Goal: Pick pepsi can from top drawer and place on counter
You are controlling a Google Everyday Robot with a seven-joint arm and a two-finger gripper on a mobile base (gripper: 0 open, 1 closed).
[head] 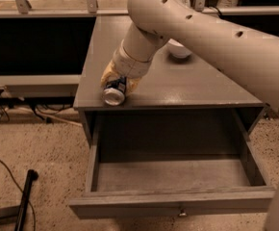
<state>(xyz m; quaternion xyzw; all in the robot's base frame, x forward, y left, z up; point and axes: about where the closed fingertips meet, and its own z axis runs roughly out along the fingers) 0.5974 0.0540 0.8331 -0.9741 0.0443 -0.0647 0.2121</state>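
Observation:
The pepsi can (114, 93) lies on its side, silver end toward the camera, at the front left edge of the counter (192, 83). My gripper (118, 82) is shut on the can, its yellowish fingers (107, 74) on both sides, holding it at or just above the counter surface. The top drawer (173, 198) is pulled wide open below; nothing shows inside it, and a small knob sits on its front panel.
A white bowl (180, 49) stands on the counter behind my arm. My large white arm (211, 37) crosses the upper right. A dark shelf unit is to the left, and cables and a black pole (25, 198) lie on the speckled floor.

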